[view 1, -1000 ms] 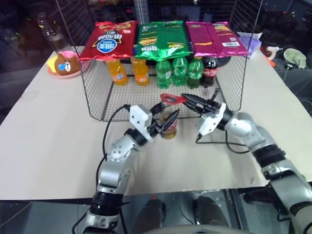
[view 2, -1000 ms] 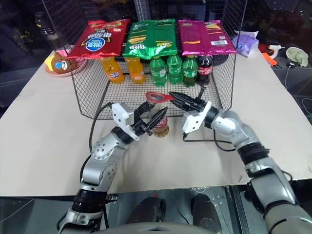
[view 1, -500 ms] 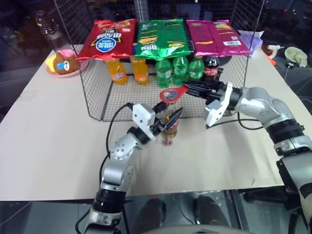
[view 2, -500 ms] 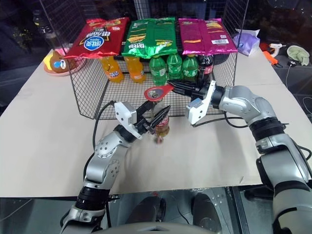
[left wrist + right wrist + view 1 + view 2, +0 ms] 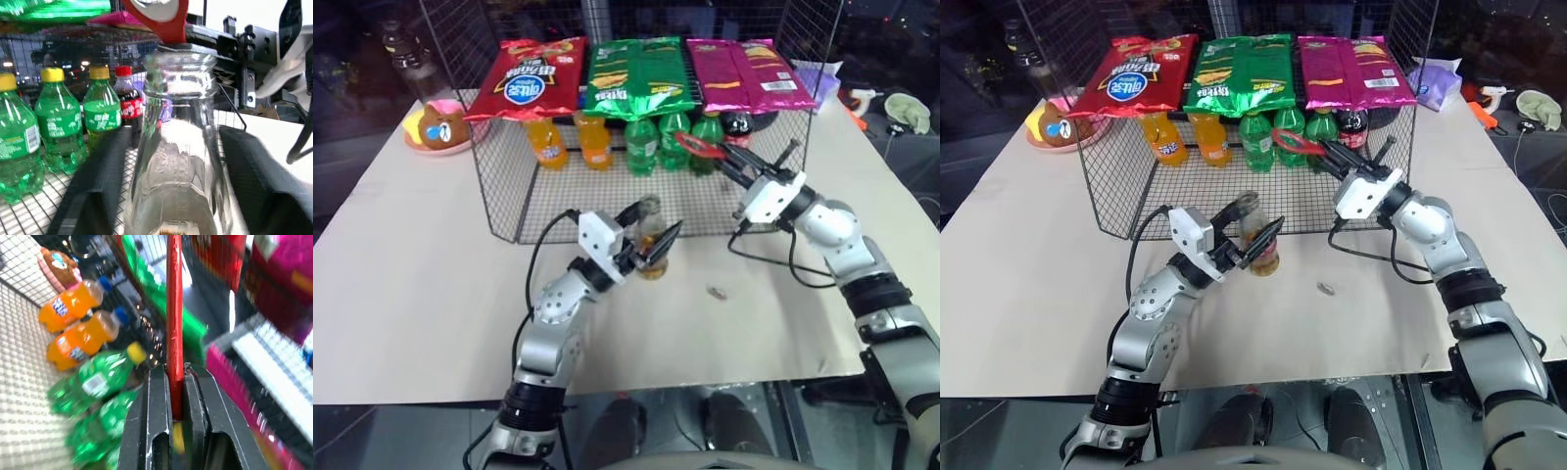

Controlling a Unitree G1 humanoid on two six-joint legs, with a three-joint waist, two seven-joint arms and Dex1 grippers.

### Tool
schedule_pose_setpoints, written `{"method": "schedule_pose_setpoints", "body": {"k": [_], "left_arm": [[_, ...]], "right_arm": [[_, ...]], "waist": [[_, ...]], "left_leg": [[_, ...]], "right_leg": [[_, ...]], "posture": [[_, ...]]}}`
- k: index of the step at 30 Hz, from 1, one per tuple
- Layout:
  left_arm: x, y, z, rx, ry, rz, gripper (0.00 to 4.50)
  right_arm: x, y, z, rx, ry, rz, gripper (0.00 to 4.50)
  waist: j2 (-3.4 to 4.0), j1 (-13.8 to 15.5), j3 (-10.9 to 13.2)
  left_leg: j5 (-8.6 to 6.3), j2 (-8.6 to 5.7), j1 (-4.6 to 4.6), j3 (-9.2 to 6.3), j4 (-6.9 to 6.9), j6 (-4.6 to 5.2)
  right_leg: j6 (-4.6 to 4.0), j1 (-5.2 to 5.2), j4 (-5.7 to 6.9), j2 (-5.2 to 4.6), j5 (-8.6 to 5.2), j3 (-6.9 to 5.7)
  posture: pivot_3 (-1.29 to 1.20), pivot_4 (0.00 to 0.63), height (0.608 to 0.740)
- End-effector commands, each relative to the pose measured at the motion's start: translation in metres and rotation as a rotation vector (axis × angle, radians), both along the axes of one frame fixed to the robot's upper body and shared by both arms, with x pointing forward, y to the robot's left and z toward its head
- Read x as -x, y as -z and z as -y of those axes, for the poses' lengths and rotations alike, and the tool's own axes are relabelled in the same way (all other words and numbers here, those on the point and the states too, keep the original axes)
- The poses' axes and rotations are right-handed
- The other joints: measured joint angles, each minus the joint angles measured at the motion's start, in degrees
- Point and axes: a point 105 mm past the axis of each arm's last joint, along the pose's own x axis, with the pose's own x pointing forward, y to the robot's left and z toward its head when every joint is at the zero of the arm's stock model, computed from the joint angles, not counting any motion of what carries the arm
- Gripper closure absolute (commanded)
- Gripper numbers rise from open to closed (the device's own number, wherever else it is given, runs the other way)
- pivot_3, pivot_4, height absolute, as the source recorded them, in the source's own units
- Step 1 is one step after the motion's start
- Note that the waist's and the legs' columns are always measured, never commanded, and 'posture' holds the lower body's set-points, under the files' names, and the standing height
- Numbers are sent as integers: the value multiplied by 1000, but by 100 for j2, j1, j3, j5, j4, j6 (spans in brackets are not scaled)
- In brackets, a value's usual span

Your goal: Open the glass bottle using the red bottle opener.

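Note:
The glass bottle (image 5: 652,257) stands upright on the table in front of the wire cage, amber drink in its lower part. In the left wrist view the bottle's mouth (image 5: 180,73) is bare, with no cap on it. My left gripper (image 5: 651,223) is open, its two fingers spread on either side of the bottle's neck, apart from the glass. A small crown cap (image 5: 716,292) lies on the table to the right of the bottle. My right gripper (image 5: 728,162) is shut on the handle of the red bottle opener (image 5: 699,146), held up and to the right of the bottle.
A wire cage (image 5: 509,186) behind the bottle holds orange soda bottles (image 5: 548,144), green bottles (image 5: 642,147) and a cola bottle (image 5: 736,122), with snack bags (image 5: 638,78) on top. A bear toy on a plate (image 5: 437,127) sits far left. The table's front edge (image 5: 607,387) is close.
The right gripper has carried the opener up and to the right, away from the bottle's top. The cap now lies on the table. The left fingers have spread wider.

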Motion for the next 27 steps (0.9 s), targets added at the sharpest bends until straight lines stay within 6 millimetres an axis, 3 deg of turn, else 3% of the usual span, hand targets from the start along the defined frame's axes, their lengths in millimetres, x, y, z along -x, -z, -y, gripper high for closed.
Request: {"method": "schedule_pose_setpoints", "body": {"k": [1, 8, 11, 14, 16, 24, 27], "left_arm": [[3, -7, 0, 6, 1, 38, 125], [10, -9, 0, -5, 27, 42, 125], [19, -12, -4, -30, 38, 51, 125], [35, -10, -18, -73, 38, 31, 125], [43, -6, -27, -95, 28, 11, 125], [67, 26, -53, -177, -11, -116, 125], [66, 31, -63, -175, -65, -135, 0]], "right_arm": [[8, -15, -1, -40, -14, 48, 4500], [6, -11, 5, -119, 5, -45, 4500], [8, 2, 10, -204, -14, -243, 4500], [25, 33, 16, -241, -56, -594, 4500], [36, 43, 20, -282, -66, -746, 4500], [66, 77, 28, -374, -46, -1227, 4500], [78, 86, 28, -374, -43, -1336, 3280]], "waist": [[0, -5, 0], [-1, 6, 1], [-2, 8, 1], [0, 19, 2], [11, 37, 9], [19, 77, 15], [20, 158, 15]], "left_leg": [[0, 1, 0, 0, 0, 0], [0, 0, -1, 0, 0, 0], [0, 2, -3, -3, -1, 0], [-2, 4, -13, -13, -2, 2], [-4, 5, -18, -15, -3, 6], [-18, 7, -29, -30, -1, 28], [-18, 4, -35, -32, 1, 30]], "right_leg": [[0, 0, 0, 0, 0, 0], [0, 0, -2, 1, 0, -1], [0, 0, -4, 0, 0, -2], [0, -1, -10, -9, 0, -8], [0, -2, -17, -17, 0, -11], [-1, -7, -20, -24, -1, -24], [-1, -7, -25, -25, -1, -27]], "posture": [[0, 150, 740], [0, 150, 740], [0, 150, 740], [0, 150, 740], [0, 150, 740], [0, 150, 740], [0, 150, 740]]}}
